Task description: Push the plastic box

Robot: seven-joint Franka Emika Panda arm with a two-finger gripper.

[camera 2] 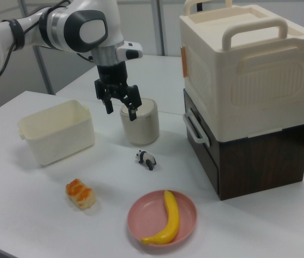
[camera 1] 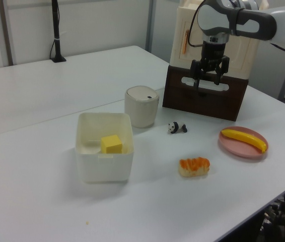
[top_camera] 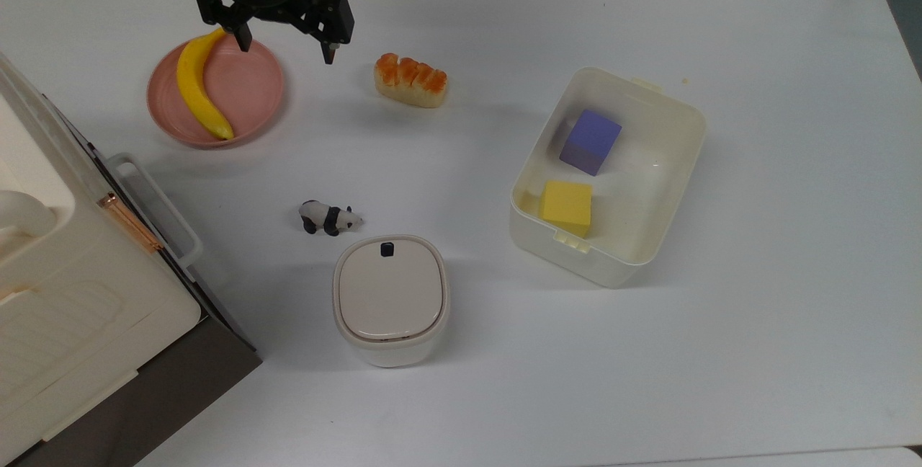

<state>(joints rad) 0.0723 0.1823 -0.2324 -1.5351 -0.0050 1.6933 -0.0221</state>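
Note:
The plastic box (top_camera: 549, 249) is a cream-white open tub on the right half of the table in the top view, holding a purple cube (top_camera: 591, 141) and a yellow cube (top_camera: 567, 207). It also stands at the left view's left (camera 1: 104, 169) and the right view's left (camera 2: 60, 141). My gripper (top_camera: 285, 49) hangs open in the air with nothing between its fingers, above the table between the pink plate and the bread, far to the top view's left of the box. The same open gripper appears in the left view (camera 1: 206, 83) and the right view (camera 2: 121, 112).
A pink plate (top_camera: 252, 92) carries a banana (top_camera: 198, 89). A piece of bread (top_camera: 410, 80), a toy panda (top_camera: 330, 218) and a beige-topped canister (top_camera: 390, 300) lie between gripper and box. A big cream case (top_camera: 65, 294) on a dark base fills the top view's lower left.

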